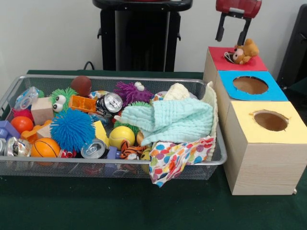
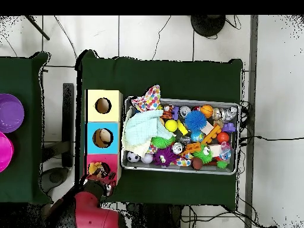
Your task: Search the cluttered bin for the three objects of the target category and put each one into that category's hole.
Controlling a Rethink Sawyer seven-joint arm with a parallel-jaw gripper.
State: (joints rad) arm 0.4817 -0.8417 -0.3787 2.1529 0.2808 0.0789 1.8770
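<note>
A wire bin (image 1: 211, 160) heaped with toys and cloths takes up most of the green table (image 1: 120, 206), with a row of three wooden boxes just beside it, topped yellow (image 1: 249, 127), blue (image 1: 276, 93) and red (image 1: 216, 55), each with a round hole. In the bin lie a pale green cloth (image 1: 175, 120) over a spotted cloth (image 1: 175, 155) that spills across the rim, a spiky blue ball (image 1: 72, 128), a purple fuzzy toy (image 1: 129, 92), a yellow ball (image 1: 121, 136), a small basketball (image 1: 44, 147) and two drink cans (image 1: 110, 102) (image 1: 92, 149). A small brown teddy (image 1: 242, 51) sits on the red box, at the hole and not yet down it. Directly above it hangs the gripper (image 1: 232, 33), its two black fingers (image 1: 220, 28) spread apart and holding nothing, clear of the toy.

The step in hand appears to be the drop at the red hole: the teddy has been let go but looks perched on the opening rather than inside. The overhead view shows it on the red top (image 2: 89, 160), the hole partly covered. The next move would likely call for a nudge or a fresh pinch to seat it through the hole, then a return to the bin to dig for the remaining soft animals; a small tiger (image 1: 128, 151) near the front rim looks a candidate, half buried among the balls.
</note>
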